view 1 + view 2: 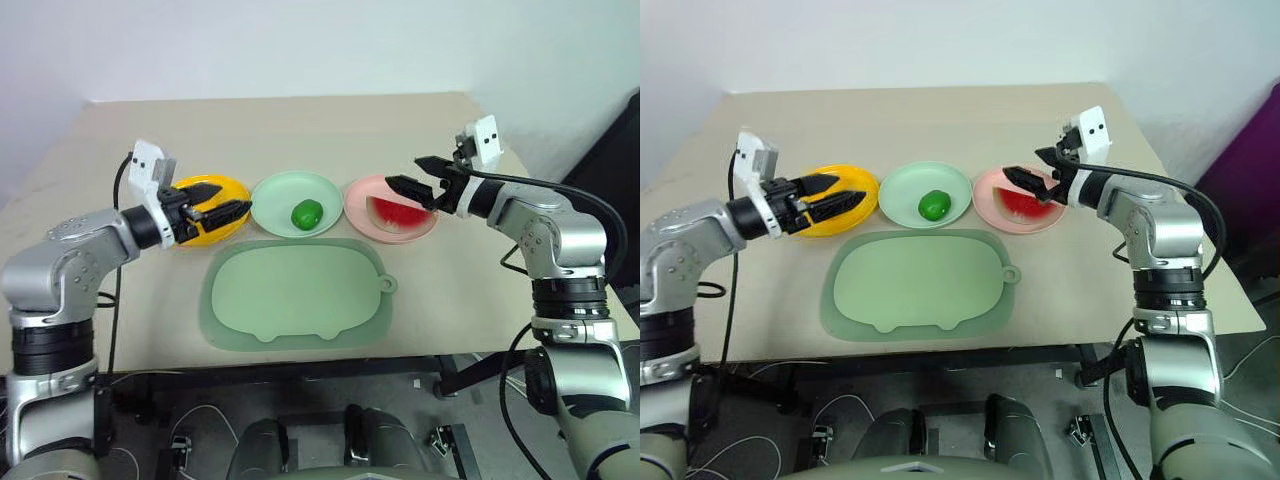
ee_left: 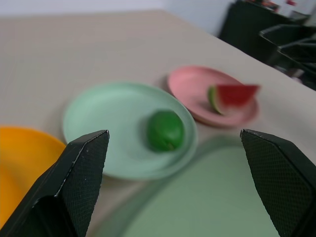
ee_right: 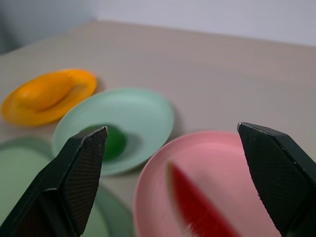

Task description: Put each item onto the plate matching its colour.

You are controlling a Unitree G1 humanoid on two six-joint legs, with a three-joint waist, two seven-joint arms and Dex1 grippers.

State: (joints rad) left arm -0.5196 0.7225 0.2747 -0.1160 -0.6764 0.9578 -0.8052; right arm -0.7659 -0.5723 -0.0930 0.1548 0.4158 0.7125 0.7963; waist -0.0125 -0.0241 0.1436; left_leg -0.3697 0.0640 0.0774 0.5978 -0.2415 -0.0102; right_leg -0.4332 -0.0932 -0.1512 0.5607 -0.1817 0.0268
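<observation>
Beige table [image 1: 300, 125]: three plates [image 1: 296, 203], green mat [image 1: 296, 293].

Mango [image 3: 44, 91], green fruit [image 1: 307, 213], watermelon [image 1: 400, 213] on matching plates.

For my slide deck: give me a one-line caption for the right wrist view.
Open right gripper above the watermelon wedge on the pink plate, green and yellow plates beyond.

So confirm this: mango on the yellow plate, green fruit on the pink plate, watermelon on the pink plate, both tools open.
One thing is wrong: the green fruit lies on the mint plate, not the pink plate, as the left eye view shows. The rest holds: mango on the yellow plate, watermelon on the pink plate, left tool and right tool both open.
</observation>
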